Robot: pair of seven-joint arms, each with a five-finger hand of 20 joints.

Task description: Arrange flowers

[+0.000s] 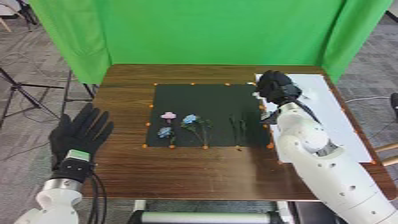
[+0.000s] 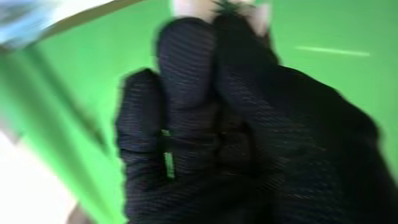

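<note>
Fingers of R hand pinching pale flower, arm stretched fwd; L hand flat, fingers apart.

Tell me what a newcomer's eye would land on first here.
Probably the bright green curtain behind the table, across the top of the head view. Next, likely, the pink flower and two blue flowers towards the left of the dark mat. Then the black-gloved right hand over the white sheet, its fingertips pinching a pale thing in the right wrist view.
</note>
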